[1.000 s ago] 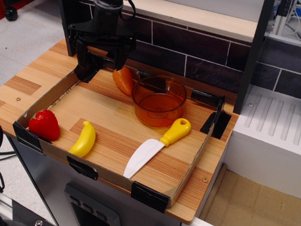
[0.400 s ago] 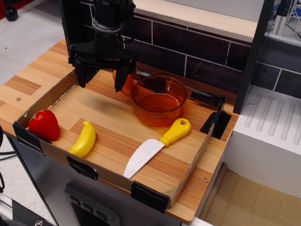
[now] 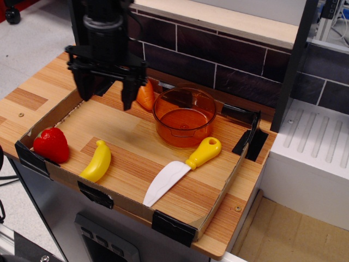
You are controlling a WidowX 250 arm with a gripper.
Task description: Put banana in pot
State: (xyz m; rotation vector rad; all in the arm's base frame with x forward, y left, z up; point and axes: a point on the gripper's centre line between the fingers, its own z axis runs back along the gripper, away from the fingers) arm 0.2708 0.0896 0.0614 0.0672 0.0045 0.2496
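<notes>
The yellow banana (image 3: 97, 161) lies at the front left of the shallow cardboard tray (image 3: 218, 185), next to a red strawberry. The transparent orange pot (image 3: 184, 116) stands upright near the tray's middle back and is empty. My black gripper (image 3: 107, 94) hangs open and empty above the tray's back left, well behind the banana and left of the pot. Its two fingers (image 3: 128, 93) point down, wide apart.
A red strawberry (image 3: 51, 145) sits at the tray's front left corner. An orange carrot (image 3: 145, 95) lies just left of the pot, partly behind my gripper. A white-bladed knife (image 3: 182, 168) with a yellow handle lies in front of the pot. A dark tiled wall (image 3: 218, 54) runs behind.
My gripper has moved left and toward the front of the tray, away from the back wall and closer to the banana. It stays open. The objects have not moved.
</notes>
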